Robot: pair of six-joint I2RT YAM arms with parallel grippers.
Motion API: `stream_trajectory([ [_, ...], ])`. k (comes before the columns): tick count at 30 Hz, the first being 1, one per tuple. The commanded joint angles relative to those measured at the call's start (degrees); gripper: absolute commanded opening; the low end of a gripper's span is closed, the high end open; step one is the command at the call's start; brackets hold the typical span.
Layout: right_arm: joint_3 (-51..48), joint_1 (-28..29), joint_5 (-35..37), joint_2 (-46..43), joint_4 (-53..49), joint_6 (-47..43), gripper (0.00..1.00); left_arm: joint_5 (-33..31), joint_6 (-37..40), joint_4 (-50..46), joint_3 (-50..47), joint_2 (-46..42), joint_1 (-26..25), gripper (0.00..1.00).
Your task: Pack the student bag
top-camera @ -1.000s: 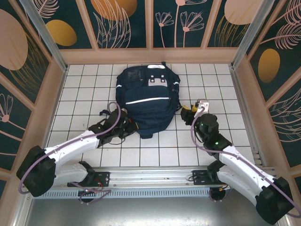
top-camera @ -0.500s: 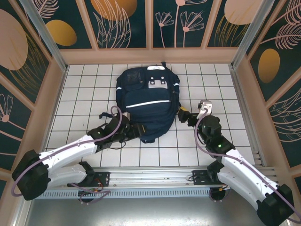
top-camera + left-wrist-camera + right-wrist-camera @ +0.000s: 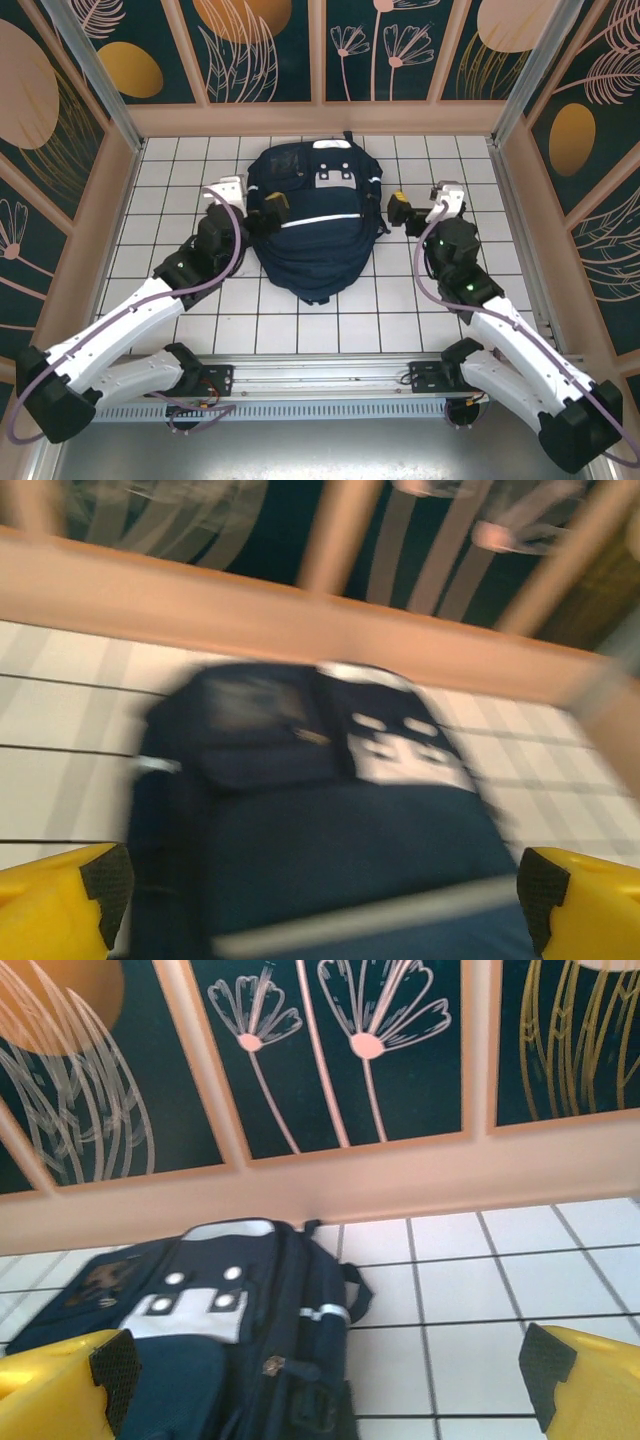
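The student bag point(image 3: 315, 220) lies flat in the middle of the white tiled floor. It is navy, with a white stripe across it and grey-white patches near its far end. My left gripper point(image 3: 268, 212) hovers open over the bag's left side. In the blurred left wrist view the bag point(image 3: 340, 830) spans the gap between the yellow fingers point(image 3: 60, 905) of that gripper point(image 3: 320, 905). My right gripper point(image 3: 400, 213) stands open just right of the bag, apart from it. In the right wrist view the bag point(image 3: 200, 1360) sits at lower left, and that gripper point(image 3: 325, 1385) holds nothing.
A wooden ledge point(image 3: 320, 118) and patterned wall panels close the cell at the back and sides. Bare tiles point(image 3: 170, 200) lie left of the bag, more point(image 3: 500, 1290) to its right. The arms' mounting rail point(image 3: 320, 375) runs along the near edge.
The left arm swung from the bag's near left corner up to its upper left side, and its gripper opened. The right gripper lifted away toward the back and opened wide.
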Motion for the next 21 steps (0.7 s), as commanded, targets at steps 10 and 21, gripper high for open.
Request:
stream_trajectory([
  [10, -7.37, -20.26, -0.30, 17.43, 23.53, -3.73, 0.99, 6.19, 6.93, 36.00, -21.71, 13.21, 34.14, 0.99],
  [21, -15.04, -29.39, -5.94, 31.48, 34.72, -0.60, 0.99, 8.98, 7.68, 48.53, -29.53, 16.96, 41.22, 0.99],
])
